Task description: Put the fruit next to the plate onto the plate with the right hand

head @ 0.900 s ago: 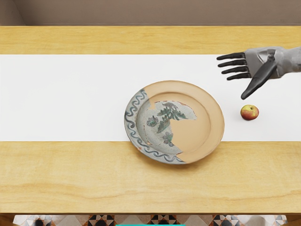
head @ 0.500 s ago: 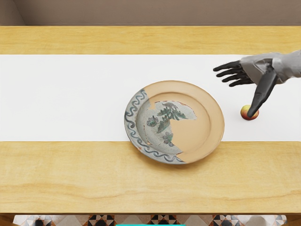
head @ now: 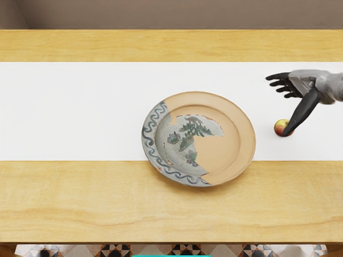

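Observation:
A small red and yellow apple (head: 281, 127) lies on the white runner, just right of the tan plate (head: 236, 140) with its blue-grey patterned left part. My right hand (head: 292, 101) comes in from the right edge and hovers over the apple. Its thumb (head: 301, 113) points down, and the tip covers the apple's right side. The dark fingers (head: 280, 83) are spread toward the left, above and behind the fruit, holding nothing. The left arm does not show.
A white runner (head: 80, 107) crosses the wooden table (head: 107, 203) from left to right. The plate sits near its middle. A patterned floor shows below the table's front edge.
The right hand has come down toward the apple and drawn back to the right. Its thumb now points down onto the fruit. Apple and plate have not moved.

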### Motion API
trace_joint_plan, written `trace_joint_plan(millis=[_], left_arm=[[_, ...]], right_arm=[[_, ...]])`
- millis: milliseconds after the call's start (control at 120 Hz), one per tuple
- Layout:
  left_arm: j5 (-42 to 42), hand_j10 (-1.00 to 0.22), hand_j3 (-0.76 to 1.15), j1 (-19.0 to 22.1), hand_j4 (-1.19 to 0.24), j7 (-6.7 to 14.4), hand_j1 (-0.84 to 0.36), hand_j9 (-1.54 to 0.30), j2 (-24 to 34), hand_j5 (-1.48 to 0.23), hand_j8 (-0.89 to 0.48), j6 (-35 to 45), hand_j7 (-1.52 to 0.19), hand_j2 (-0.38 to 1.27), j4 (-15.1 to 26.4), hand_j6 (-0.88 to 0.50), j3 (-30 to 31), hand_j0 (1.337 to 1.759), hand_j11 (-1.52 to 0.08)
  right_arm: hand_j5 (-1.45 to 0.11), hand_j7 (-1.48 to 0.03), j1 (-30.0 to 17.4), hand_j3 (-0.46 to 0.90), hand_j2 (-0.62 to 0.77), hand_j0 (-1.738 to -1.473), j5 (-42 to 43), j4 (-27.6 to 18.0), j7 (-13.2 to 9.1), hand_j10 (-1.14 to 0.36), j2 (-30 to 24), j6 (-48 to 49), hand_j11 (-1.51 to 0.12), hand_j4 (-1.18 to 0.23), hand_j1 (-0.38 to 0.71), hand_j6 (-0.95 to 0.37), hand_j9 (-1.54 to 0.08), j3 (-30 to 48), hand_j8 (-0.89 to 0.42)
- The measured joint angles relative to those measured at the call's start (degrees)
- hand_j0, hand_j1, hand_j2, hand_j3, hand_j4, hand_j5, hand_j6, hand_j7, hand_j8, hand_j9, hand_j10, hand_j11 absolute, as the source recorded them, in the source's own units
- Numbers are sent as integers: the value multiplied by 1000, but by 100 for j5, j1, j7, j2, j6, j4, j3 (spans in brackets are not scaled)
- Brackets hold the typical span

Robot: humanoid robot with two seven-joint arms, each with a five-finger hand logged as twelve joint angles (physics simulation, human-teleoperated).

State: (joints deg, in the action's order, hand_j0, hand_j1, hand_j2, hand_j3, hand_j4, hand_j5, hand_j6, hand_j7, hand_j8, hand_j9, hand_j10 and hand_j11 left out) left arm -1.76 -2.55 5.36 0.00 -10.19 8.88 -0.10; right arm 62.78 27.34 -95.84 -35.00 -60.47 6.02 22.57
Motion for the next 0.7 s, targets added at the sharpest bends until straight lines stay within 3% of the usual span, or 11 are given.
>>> trace_joint_plan(millis=[350, 700], left_arm=[[0, -234, 0, -4, -234, 0, 69, -304, 0, -304, -234, 0, -304, 47, 0, -234, 0, 1658, -304], [0, -234, 0, 0, -234, 0, 69, -304, 0, -304, -234, 0, -304, 47, 0, -234, 0, 1658, -304]], right_arm=[[-60, -59, -3, 0, -8, -1658, 19, -194, 0, -50, 251, -1926, -59, -50, -296, -52, -59, -1114, -51], [-60, -59, -22, 0, -7, -1658, 199, -166, 0, -49, 538, -3212, -59, -49, -296, -51, -59, -1478, -50]])
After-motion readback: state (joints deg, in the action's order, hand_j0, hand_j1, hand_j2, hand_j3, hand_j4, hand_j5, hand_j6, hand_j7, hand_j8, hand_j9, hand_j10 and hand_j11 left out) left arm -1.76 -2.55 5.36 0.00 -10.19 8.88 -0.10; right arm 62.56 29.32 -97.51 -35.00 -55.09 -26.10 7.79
